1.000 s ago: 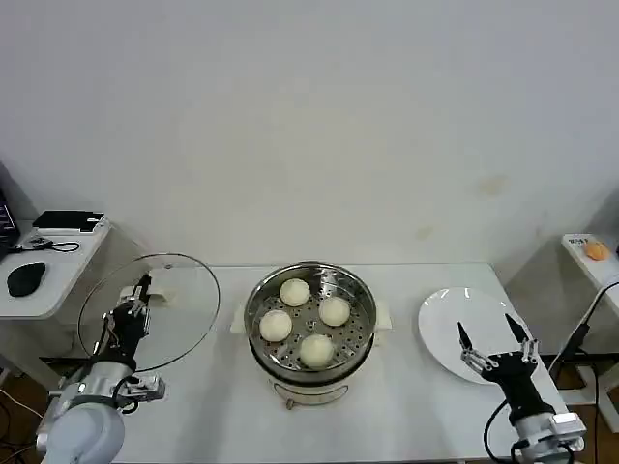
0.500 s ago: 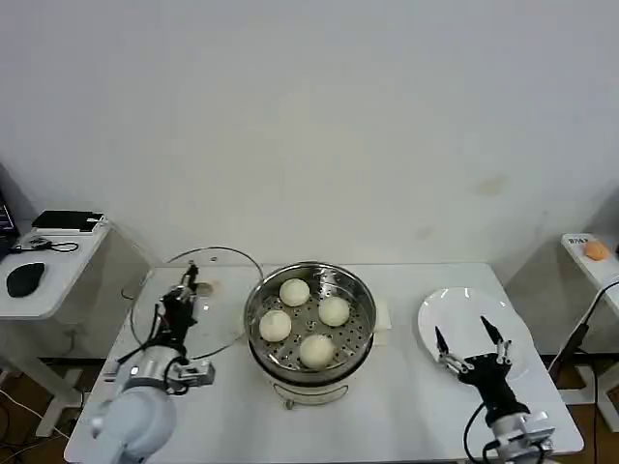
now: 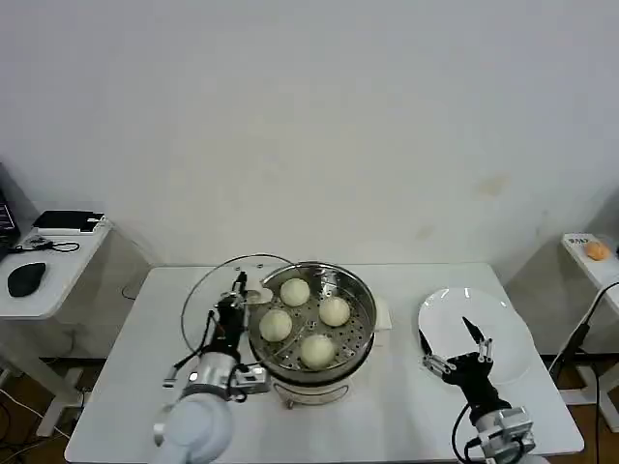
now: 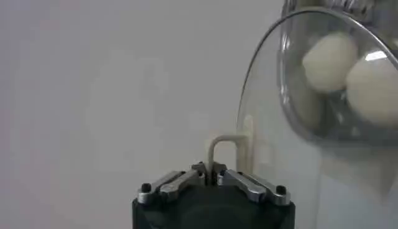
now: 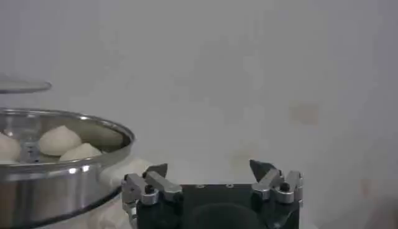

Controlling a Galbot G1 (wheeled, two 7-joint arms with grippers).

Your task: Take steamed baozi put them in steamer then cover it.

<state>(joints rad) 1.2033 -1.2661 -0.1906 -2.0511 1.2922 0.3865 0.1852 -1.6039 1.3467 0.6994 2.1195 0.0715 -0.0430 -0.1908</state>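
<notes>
The steamer [image 3: 360,340], a shiny steel pot, stands mid-table with several cream-white baozi [image 3: 295,291] on its perforated tray. My left gripper [image 3: 237,293] is shut on the bar handle [image 4: 221,144] of the glass cover [image 3: 208,304]. It holds the cover level at the steamer's left rim, overlapping it. In the left wrist view the baozi [image 4: 329,59] show through the cover [image 4: 273,168] beyond the left gripper [image 4: 211,177]. My right gripper [image 3: 453,346] stands open with nothing in it over the white plate's near-left part. The right wrist view shows the right gripper [image 5: 210,169], the steamer [image 5: 56,180] and baozi [image 5: 59,140].
A bare white plate [image 3: 464,304] lies right of the steamer. A side table at the left carries a black mouse [image 3: 26,278] and a dark device [image 3: 68,220]. A shelf at the right edge holds an orange object [image 3: 597,250], with a black cable [image 3: 580,333] below it.
My left arm has carried the cover rightward from beyond the table's left edge to the steamer's left rim. The right gripper has drifted left and a little nearer, still open.
</notes>
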